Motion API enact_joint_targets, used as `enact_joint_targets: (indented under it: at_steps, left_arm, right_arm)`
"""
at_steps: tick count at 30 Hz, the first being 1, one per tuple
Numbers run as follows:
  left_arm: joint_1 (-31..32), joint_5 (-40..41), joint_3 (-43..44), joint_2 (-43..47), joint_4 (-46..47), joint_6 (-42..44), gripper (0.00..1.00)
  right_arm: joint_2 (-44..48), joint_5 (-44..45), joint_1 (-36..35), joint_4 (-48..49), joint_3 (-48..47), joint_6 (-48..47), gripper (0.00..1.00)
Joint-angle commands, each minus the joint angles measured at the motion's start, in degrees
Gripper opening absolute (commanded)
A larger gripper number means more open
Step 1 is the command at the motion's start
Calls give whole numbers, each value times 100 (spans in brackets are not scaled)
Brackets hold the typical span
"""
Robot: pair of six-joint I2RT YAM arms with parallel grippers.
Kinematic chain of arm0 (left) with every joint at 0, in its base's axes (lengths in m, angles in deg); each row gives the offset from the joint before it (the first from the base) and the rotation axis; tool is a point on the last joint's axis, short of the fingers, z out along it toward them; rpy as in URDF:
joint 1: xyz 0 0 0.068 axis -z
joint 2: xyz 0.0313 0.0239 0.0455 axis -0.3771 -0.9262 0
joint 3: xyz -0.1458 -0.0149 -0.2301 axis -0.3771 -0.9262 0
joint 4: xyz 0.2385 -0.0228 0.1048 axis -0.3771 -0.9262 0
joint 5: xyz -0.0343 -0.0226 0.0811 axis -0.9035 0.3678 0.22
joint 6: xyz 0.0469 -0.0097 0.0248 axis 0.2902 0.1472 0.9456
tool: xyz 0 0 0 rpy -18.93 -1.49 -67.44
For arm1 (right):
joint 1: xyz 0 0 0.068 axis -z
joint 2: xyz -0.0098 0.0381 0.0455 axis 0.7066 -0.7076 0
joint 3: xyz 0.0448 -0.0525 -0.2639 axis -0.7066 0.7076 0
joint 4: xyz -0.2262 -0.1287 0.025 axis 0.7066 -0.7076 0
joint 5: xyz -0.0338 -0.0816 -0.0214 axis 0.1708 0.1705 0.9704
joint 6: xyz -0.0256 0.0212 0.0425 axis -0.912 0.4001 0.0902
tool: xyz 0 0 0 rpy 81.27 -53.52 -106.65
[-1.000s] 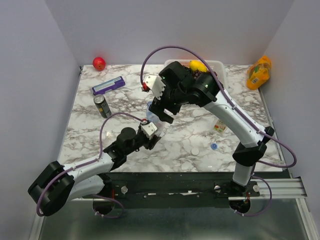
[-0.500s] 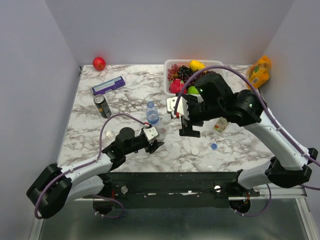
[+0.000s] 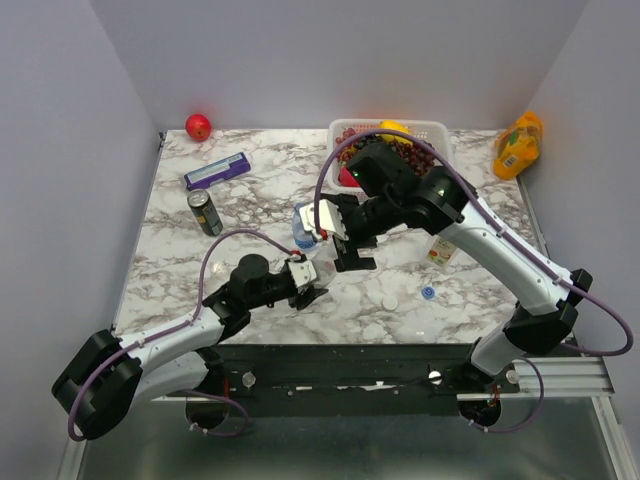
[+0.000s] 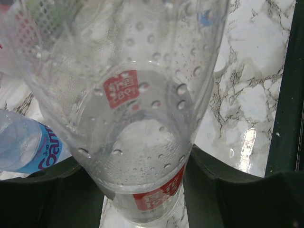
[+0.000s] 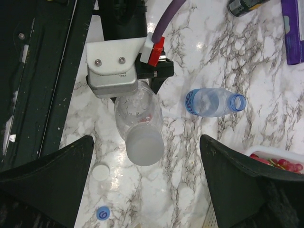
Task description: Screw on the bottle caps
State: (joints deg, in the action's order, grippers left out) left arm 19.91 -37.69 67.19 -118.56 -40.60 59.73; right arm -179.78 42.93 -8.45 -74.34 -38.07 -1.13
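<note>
The left gripper (image 3: 310, 290) is clamped on the plain bottle (image 5: 138, 116), which stands upright with its long axis pointing at the right gripper (image 3: 352, 260). That gripper hangs spread and empty above the bottle's whitish top, seemingly a seated cap. There are three bottles: this one, the uncapped blue-labelled bottle (image 5: 213, 102) just beyond it, and the yellow-green-labelled bottle (image 3: 438, 250) well to its right. Two loose caps, a white cap (image 3: 390, 301) and a blue cap (image 3: 428, 293), lie right of it, nearer the right gripper.
</note>
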Motion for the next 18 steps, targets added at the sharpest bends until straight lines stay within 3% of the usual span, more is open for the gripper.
enact_joint_targets:
  at_steps: [1, 18]
  left_arm:
    - [-40, -194, 219, 87, -16, -56, 0]
    - [-295, -150, 412, -10, 265, -1216, 0]
  right_arm:
    - [-185, -256, -3, -478, -226, -377, 100]
    - [-45, 262, -3, -479, 187, -219, 100]
